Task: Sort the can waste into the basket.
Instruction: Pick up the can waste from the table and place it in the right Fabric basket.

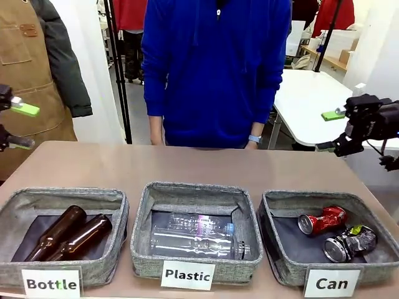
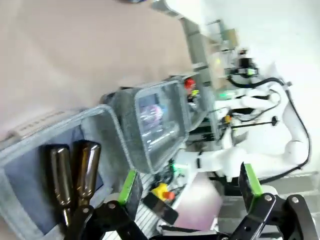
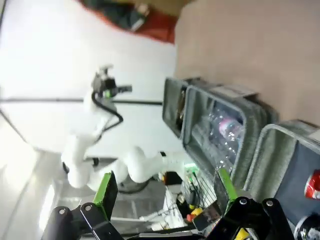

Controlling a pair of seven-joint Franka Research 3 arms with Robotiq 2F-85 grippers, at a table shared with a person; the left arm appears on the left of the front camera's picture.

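In the front view we see both crushed cans lying in the basket (image 1: 282, 246) labelled "Can" at the lower right of the frame: the red can (image 1: 322, 220) toward the back, the dark printed can (image 1: 349, 243) just in front of it. Our left gripper (image 1: 17, 126) hangs released at the left edge, our right gripper (image 1: 329, 131) spread wide at the right edge, both above the counter (image 1: 187, 165) and grasping nothing. The right wrist view adds a sliver of red can (image 3: 313, 184) at its right edge. The left wrist view shows brown bottles (image 2: 72, 175) in the "Bottle" basket (image 2: 107, 120) at lower left.
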